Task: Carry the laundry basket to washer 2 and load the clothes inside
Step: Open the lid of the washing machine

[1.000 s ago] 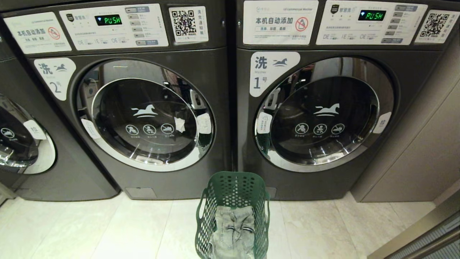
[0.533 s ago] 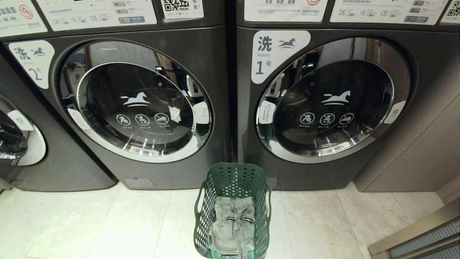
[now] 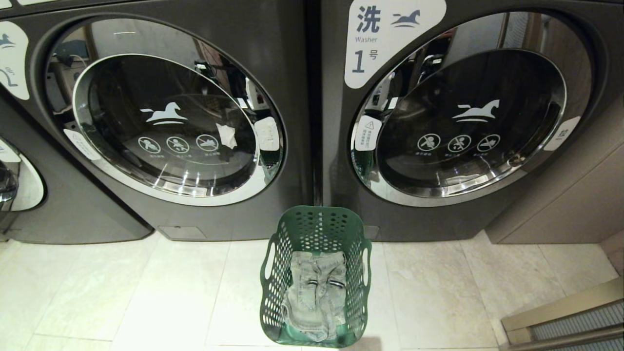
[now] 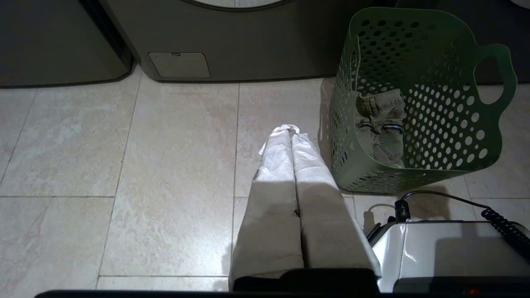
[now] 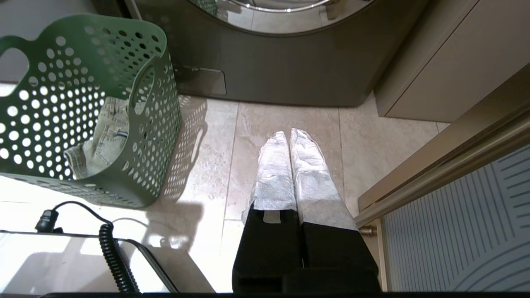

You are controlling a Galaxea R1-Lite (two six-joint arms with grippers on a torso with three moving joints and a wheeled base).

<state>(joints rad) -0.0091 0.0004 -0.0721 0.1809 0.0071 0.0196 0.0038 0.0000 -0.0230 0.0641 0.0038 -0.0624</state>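
Nearest to us, both claws hang low over the tiled floor [image 4: 124, 145], empty. The left claw [image 4: 290, 131] has its two wrapped fingers pressed together; the right claw [image 5: 290, 134] is likewise closed on nothing.

The laundry basket [image 3: 317, 229] stands on the floor between the two claws, just beside each: to the right of the left claw and to the left of the right claw. It is upright, untouched. Inside lies a crumpled pair of pale denim clothes [image 3: 314, 297], bunched at the bottom.

We judge the basket light and fairly stiff, a perforated plastic shell that may flex if squeezed at the wall. The cut-out handles [image 4: 495, 70] on its two long sides are the proper holds, one per claw. The denim is soft and limp; it will drape and may snag on the perforations.

Beyond the basket stand the machines. Washer 2 [image 3: 161, 117] lies ahead of the left claw, door closed. Washer 1 [image 3: 468, 112] lies ahead of the right claw.
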